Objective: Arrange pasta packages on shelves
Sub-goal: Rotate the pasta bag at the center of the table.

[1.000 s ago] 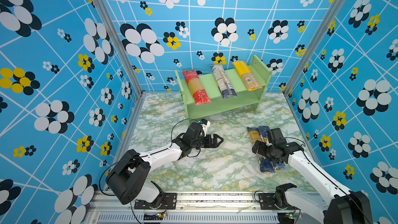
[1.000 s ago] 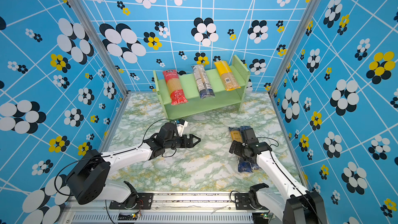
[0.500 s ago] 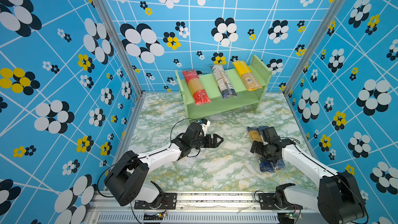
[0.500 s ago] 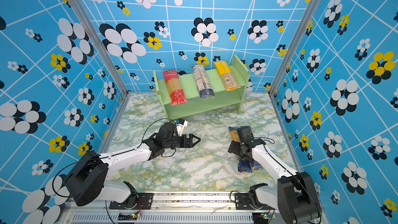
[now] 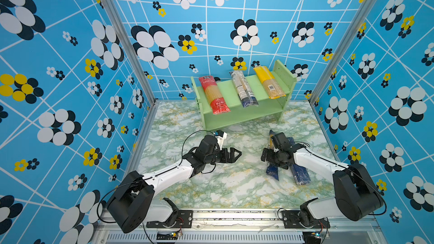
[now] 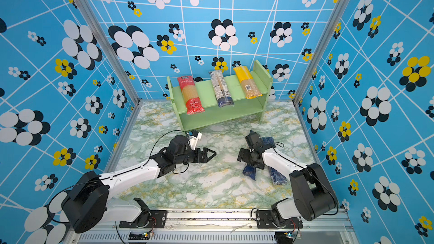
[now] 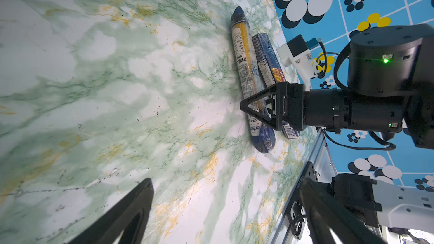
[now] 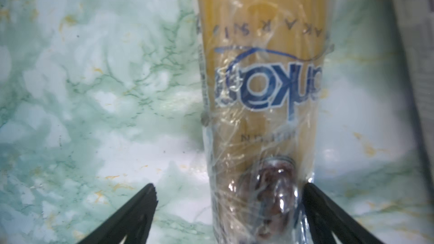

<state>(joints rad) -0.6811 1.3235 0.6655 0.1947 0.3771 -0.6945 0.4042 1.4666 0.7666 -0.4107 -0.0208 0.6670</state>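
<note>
Right tool swung astride blue-ended pack; shelf holds three packs.

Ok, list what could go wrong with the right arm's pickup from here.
The brownish pack sits off-centre in the open right gripper, so closing may skew it.
The dark blue pack lies right beside it and could get snagged.
The red pack overhangs the shelf front and could be knocked.

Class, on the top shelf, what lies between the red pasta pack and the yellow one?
The clear white-labelled pack, apart from both the red pack and the yellow pack on the top tier of the green shelf. Both top views show it.
</note>
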